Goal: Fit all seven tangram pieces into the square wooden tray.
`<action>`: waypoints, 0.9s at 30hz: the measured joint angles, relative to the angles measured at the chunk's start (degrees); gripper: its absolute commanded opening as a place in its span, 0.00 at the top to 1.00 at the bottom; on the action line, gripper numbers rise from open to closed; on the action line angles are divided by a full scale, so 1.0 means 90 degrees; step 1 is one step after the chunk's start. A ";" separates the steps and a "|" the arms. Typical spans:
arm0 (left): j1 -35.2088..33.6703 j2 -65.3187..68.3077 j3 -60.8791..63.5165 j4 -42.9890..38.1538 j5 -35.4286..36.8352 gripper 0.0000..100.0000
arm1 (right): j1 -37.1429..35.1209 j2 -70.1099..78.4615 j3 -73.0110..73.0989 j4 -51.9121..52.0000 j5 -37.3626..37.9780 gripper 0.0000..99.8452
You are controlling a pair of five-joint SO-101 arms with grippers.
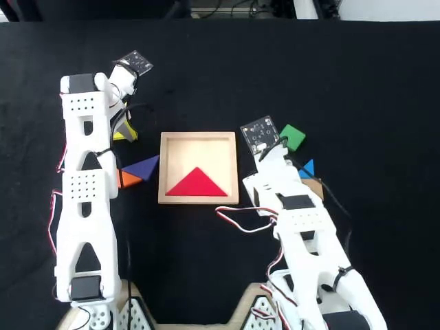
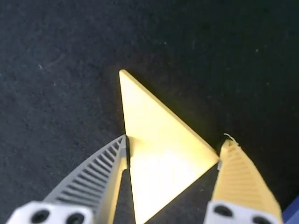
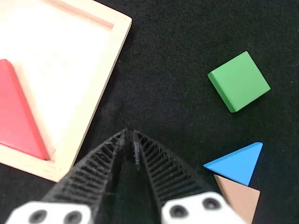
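Note:
A yellow triangle (image 2: 159, 140) lies flat on the black cloth, and my left gripper (image 2: 173, 147) is shut on it, one fingertip (image 2: 122, 145) pressed to its long edge and the other to the opposite corner. In the high view this piece (image 1: 122, 133) peeks out beside the left arm, left of the square wooden tray (image 1: 165, 168). The tray holds a red triangle (image 1: 197, 183). My right gripper (image 3: 130, 136) is shut and empty, low over the cloth just off the tray's right rim (image 3: 108, 70). A green square (image 3: 238, 81), a blue triangle (image 3: 236, 163) and a brown piece (image 3: 239, 199) lie beyond it.
A purple triangle (image 1: 142, 166) and an orange piece (image 1: 128, 179) lie touching between the left arm and the tray. The right arm (image 1: 295, 206) stretches beside the tray's right edge. Black cloth covers the whole table, with open room behind the tray.

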 measured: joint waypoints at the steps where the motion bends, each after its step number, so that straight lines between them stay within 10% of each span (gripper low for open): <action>1: 0.0000 0.0010 -0.0039 0.0029 0.0000 0.83 | 0.0000 0.0000 0.0000 0.0000 0.0000 0.99; 27: 0.0029 0.0049 -0.0088 0.0264 0.0039 0.91 | 0.0000 0.0000 0.0000 0.0000 0.0000 0.99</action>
